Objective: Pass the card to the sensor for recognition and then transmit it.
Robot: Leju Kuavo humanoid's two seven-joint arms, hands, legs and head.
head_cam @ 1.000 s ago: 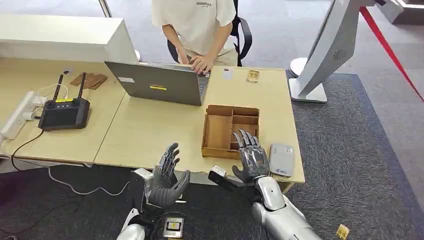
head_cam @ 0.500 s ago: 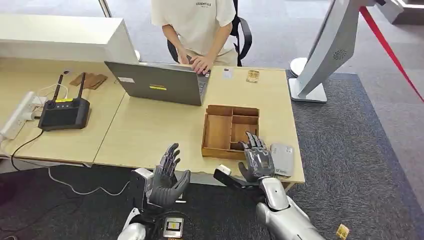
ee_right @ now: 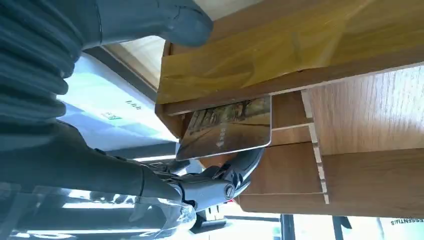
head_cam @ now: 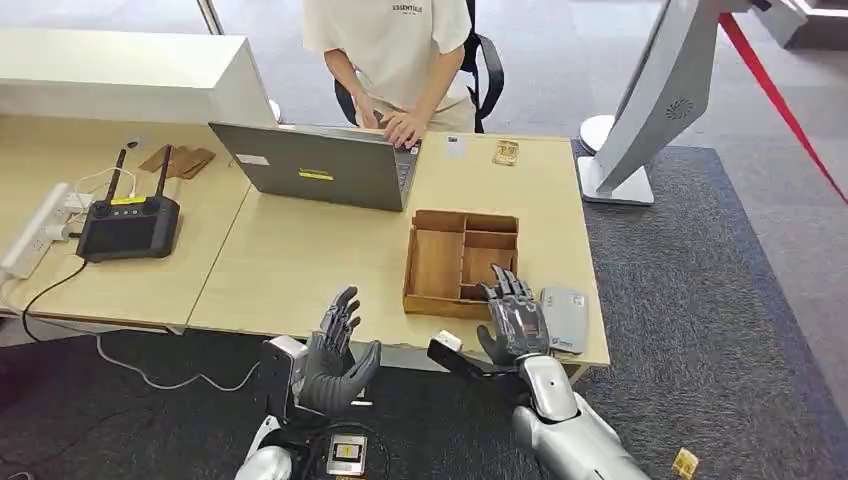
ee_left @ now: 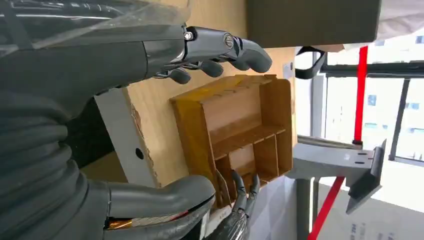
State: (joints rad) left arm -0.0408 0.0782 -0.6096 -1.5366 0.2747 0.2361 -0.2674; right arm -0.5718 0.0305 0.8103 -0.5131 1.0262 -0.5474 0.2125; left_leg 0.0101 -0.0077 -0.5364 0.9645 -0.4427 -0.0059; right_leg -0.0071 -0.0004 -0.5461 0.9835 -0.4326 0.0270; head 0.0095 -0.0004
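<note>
So far you have only reached the pickup: your right hand (head_cam: 512, 322) is over the near corner compartment of the wooden tray (head_cam: 437, 262), and in the right wrist view its fingers (ee_right: 235, 172) touch the lower edge of the card (ee_right: 227, 128), which leans inside that compartment against the tray wall. Whether the thumb has closed on the card you cannot tell from these views, so treat the grasp as unconfirmed. The grey sensor (head_cam: 564, 318) lies flat on the table just beside the tray, right next to that hand, and nothing sits on it, so recognition is not yet done and the handover still waits after it. Your left hand (head_cam: 336, 352) hangs at the table's near edge with fingers apart, holding nothing. A person (head_cam: 392, 45) types at the laptop (head_cam: 316, 165) across the table.
</note>
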